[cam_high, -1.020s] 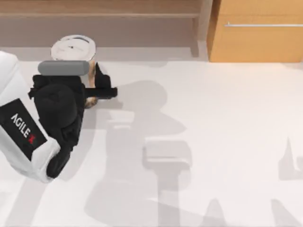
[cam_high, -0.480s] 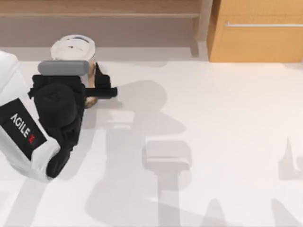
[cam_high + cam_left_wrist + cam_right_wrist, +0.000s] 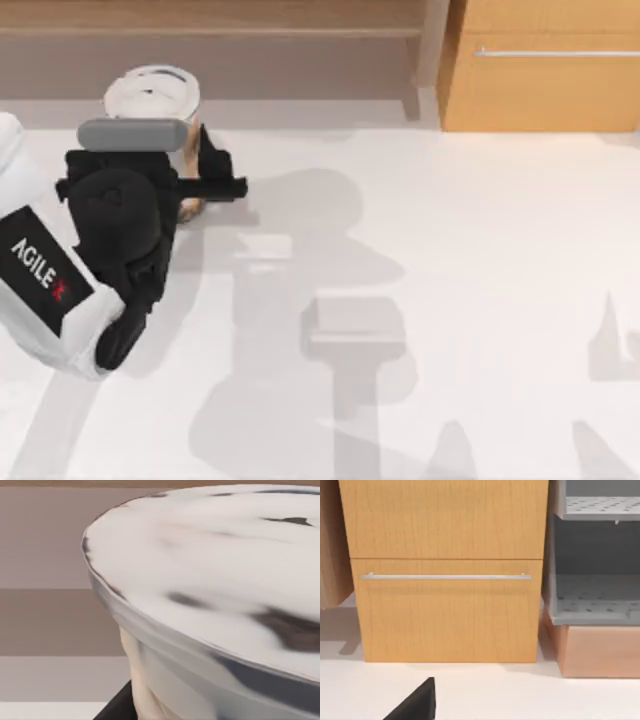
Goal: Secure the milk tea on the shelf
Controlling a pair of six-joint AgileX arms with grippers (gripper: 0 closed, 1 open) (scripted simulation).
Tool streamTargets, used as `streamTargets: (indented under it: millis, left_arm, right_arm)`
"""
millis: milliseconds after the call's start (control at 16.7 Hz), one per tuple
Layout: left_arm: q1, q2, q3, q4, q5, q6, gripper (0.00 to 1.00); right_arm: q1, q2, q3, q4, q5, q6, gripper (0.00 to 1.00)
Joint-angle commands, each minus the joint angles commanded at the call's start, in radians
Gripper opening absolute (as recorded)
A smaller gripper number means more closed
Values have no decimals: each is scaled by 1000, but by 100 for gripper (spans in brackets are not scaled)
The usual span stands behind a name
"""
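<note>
Fingers of the left gripper (image 3: 196,178) stand closed around the milk tea (image 3: 152,95), one dark finger showing on the cup's right flank in the top view and a dark finger edge (image 3: 116,706) pressing the clear wall just under the lid in the left wrist view. The cup stands upright, its long axis vertical, at the far left of the tabletop (image 3: 450,260), its round white lid toward the camera and the tan drink visible below it near the fingers. Directly beyond the cup, toward the top of the top view, runs the shelf (image 3: 250,15), a long brown ledge with a lighter front strip and an upright post at its right end; the lid appears just short of that front edge, so I judge the coming move to be a lift and a short carry straight away from the arm onto the ledge, keeping the cup vertical so nothing tips. As a container it is lidded and looks full, tan-and-white drink filling it. The left arm is plainly the nearer one. Right of the shelf stands an orange-tan cabinet (image 3: 545,80) with a silver bar handle (image 3: 445,576); the right wrist view faces it, with a dark tip of the right gripper (image 3: 417,702) at the edge, and whether those fingers are apart I cannot tell.
</note>
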Motion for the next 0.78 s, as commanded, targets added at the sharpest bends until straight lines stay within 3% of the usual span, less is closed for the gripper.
streamTargets:
  millis: [360,780]
  left_arm:
    - [9,-95,44,-14,70,-54,0]
    - [61,-233,112,-204,230,-138,0]
  right_arm:
    - [0,0,0,0,0,0,100]
    - [0,0,0,0,0,0,100]
